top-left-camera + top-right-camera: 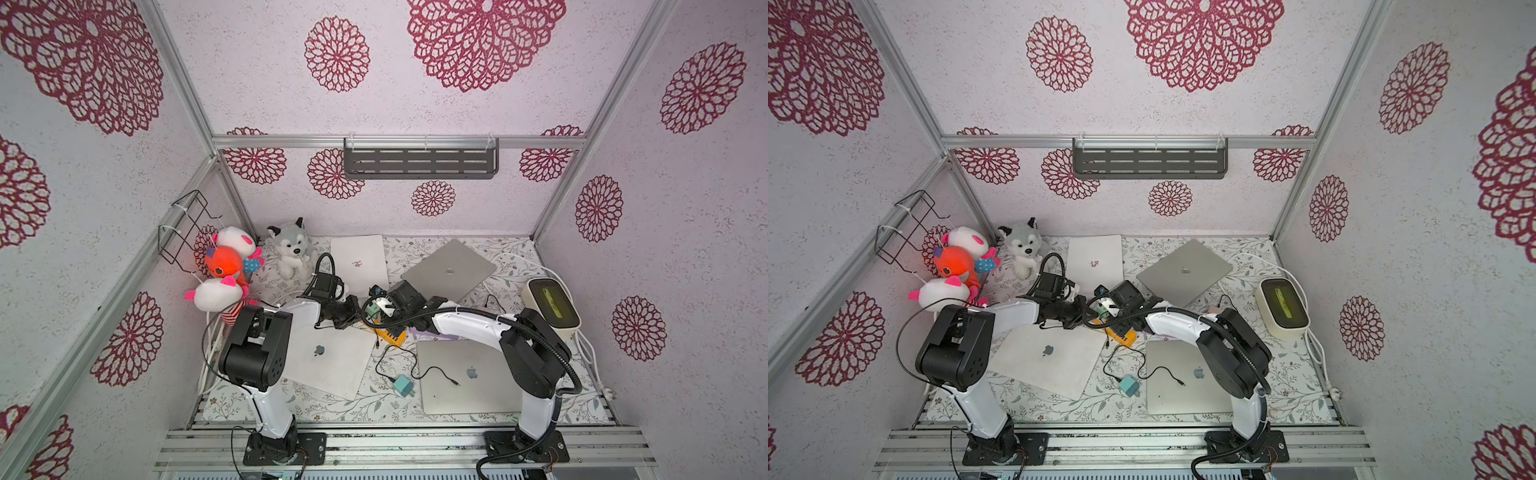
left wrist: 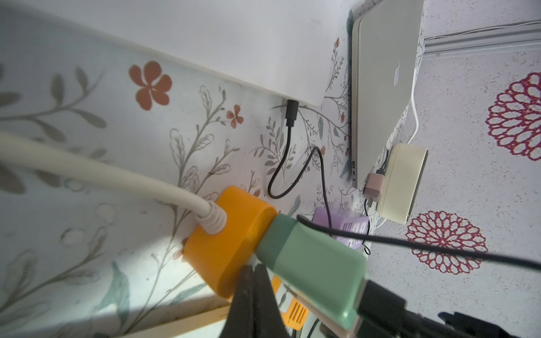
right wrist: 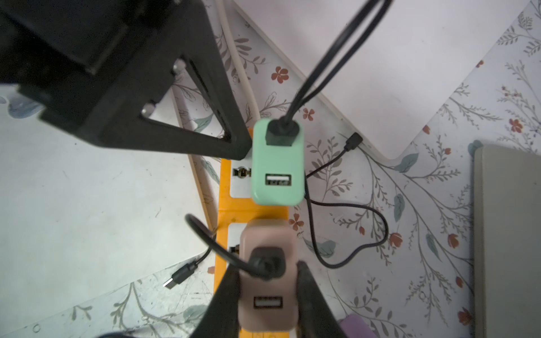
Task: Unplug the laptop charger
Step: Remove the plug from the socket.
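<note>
Our left fingers (image 2: 251, 295) are pressed shut at the orange power strip (image 2: 231, 234), just beside the green charger (image 2: 310, 263). Our right fingers (image 3: 310, 295) clamp the pink charger (image 3: 268, 289), which sits on that strip near the middle of the table (image 1: 374, 399).

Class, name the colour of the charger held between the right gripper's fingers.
The charger is dusty pink, clearest in the right wrist view.
</note>
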Tool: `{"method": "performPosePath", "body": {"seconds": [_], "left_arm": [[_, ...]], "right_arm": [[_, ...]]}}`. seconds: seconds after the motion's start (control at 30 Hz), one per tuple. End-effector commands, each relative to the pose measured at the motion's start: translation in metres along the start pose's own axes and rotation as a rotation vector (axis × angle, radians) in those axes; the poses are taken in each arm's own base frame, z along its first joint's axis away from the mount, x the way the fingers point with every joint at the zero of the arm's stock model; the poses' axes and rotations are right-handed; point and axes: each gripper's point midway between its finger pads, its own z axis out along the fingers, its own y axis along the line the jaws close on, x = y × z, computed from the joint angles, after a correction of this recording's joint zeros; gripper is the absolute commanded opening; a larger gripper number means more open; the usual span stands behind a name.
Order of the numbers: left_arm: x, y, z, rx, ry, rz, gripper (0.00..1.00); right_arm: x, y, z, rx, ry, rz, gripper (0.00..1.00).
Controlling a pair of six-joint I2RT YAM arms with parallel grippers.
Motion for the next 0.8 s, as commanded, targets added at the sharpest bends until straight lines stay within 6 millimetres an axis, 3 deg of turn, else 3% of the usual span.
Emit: {"method": "performPosePath", "body": {"seconds": [0.0, 0.23, 0.43, 0.6, 0.77], "left_arm": [[0.031, 0.038, 0.008, -0.133, 0.076, -0.076, 0.0], [0.032, 0.037, 0.008, -0.134, 0.075, -0.073, 0.0], [0.033, 0.037, 0.008, -0.136, 0.078, -0.072, 0.0], [0.033, 0.038, 0.01, -0.135, 0.08, -0.072, 0.0], [0.033, 0.038, 0.011, -0.138, 0.081, -0.071, 0.0]], "right_arm": [[-0.012, 0.002, -0.012, -0.079, -0.055, 0.069, 0.05], [-0.022, -0.002, -0.01, -0.106, -0.069, 0.159, 0.05], [-0.018, -0.011, -0.014, -0.016, -0.042, 0.101, 0.03], [-0.003, -0.018, -0.009, 0.073, 0.064, 0.022, 0.03], [-0.011, -0.013, -0.014, 0.022, 0.016, 0.051, 0.03]]}}
